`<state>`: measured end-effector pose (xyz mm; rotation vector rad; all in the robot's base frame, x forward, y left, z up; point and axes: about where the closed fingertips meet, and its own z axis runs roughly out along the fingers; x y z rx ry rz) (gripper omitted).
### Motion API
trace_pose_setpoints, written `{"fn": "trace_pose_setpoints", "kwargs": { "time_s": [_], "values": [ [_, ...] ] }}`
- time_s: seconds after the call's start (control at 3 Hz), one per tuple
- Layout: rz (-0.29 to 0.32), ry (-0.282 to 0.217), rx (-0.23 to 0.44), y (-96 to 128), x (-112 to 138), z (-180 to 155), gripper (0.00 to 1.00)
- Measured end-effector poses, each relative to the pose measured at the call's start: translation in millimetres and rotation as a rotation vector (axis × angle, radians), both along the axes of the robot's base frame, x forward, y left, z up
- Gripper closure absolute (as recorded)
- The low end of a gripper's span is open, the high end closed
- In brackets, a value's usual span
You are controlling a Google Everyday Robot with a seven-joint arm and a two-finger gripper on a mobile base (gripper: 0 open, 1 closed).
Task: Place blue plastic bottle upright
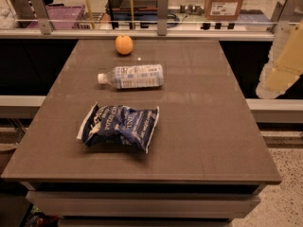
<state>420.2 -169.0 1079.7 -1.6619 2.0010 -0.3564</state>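
Print on blue plastic bottle (134, 76) and chip bag (120, 126) is unreadable; gripper (274, 82) at far right.

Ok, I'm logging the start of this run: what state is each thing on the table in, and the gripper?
Bottle: lying on its side, cap on, cap pointing left.
Orange: whole, resting near the far edge.
Chip bag: lying flat, crumpled.
Gripper: in the air past the right edge of the table, apart from all three.
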Motion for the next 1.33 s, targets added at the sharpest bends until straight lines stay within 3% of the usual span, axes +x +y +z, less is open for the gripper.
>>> {"fn": "trace_pose_setpoints", "kwargs": {
  "time_s": [0.67, 1.0, 1.33],
  "values": [
    [0.022, -0.01, -0.088, 25, 33, 2, 0.0],
    [0.062, 0.006, -0.104, 37, 52, -3, 0.0],
    [0.144, 0.058, -0.106, 52, 82, -20, 0.0]
  ]
}}
